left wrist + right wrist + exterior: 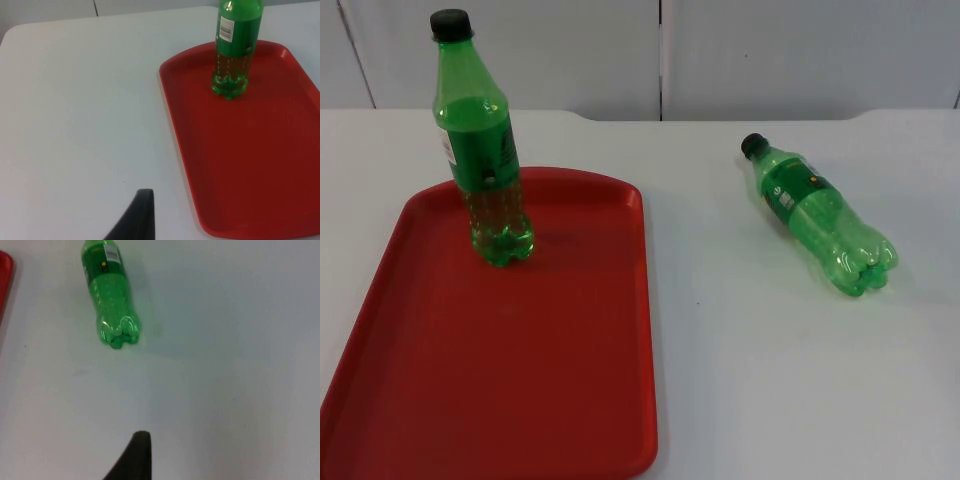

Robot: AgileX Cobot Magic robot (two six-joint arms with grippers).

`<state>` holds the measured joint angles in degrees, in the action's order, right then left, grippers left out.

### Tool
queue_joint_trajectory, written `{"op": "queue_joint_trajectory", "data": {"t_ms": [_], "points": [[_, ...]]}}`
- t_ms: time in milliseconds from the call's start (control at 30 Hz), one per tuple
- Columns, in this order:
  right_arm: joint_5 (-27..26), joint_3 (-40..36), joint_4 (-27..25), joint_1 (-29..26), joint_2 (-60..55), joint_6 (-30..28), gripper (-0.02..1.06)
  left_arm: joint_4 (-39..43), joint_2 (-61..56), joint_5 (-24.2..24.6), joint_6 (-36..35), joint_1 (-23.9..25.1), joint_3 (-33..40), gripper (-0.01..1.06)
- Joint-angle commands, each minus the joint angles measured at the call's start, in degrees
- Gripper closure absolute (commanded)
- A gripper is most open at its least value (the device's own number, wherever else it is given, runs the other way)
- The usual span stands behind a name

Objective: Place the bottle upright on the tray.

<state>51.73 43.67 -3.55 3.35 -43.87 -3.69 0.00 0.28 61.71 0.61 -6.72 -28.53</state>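
Note:
A green plastic bottle (480, 145) with a black cap stands upright on the red tray (520, 380), near the tray's far edge. It also shows in the left wrist view as the upright bottle (234, 50) on the tray (260, 165). A second green bottle (817, 217) lies on its side on the white table to the right of the tray, cap pointing toward the wall. My left gripper (141, 212) hangs above bare table beside the tray's outer long edge. My right gripper (140, 452) hangs over bare table, well short of the lying bottle (110, 295).
The grey partition wall (660, 50) closes the table at the back. The tray's front half holds nothing. White table top (790, 380) stretches between the tray and the lying bottle and in front of it.

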Motion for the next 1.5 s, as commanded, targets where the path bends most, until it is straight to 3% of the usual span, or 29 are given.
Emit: {"op": "queue_joint_trajectory", "data": {"t_ms": [0,367,667,1033,1167,1333,1467], "points": [[-1.2,3.5,-1.3,-0.3,-7.0,-2.4,0.10,-0.5,-0.3,-0.1,0.0,0.1,0.2,0.00],[-1.6,18.6,-6.0,-0.1,-33.5,-5.8,0.10,-0.5,-0.3,-0.1,0.0,0.1,0.2,0.00],[-1.4,31.6,-5.6,5.6,-50.5,-6.2,0.10,-0.5,-0.3,-0.1,0.0,0.1,0.2,0.00],[9.7,57.3,-5.5,11.4,-72.3,-5.8,0.10,-0.5,-0.3,-0.1,0.0,0.1,0.2,0.00],[11.5,64.5,-3.9,12.9,-78.5,-3.9,0.10,-0.5,-0.3,-0.1,0.0,0.1,0.2,0.00],[12.7,73.4,3.5,15.5,-87.0,-1.2,0.10,-0.5,-0.3,-0.1,0.0,0.1,0.2,0.00],[12.7,77.5,4.8,15.8,-91.6,0.2,0.10,-0.5,-0.3,-0.1,0.0,0.1,0.2,0.00]]}}
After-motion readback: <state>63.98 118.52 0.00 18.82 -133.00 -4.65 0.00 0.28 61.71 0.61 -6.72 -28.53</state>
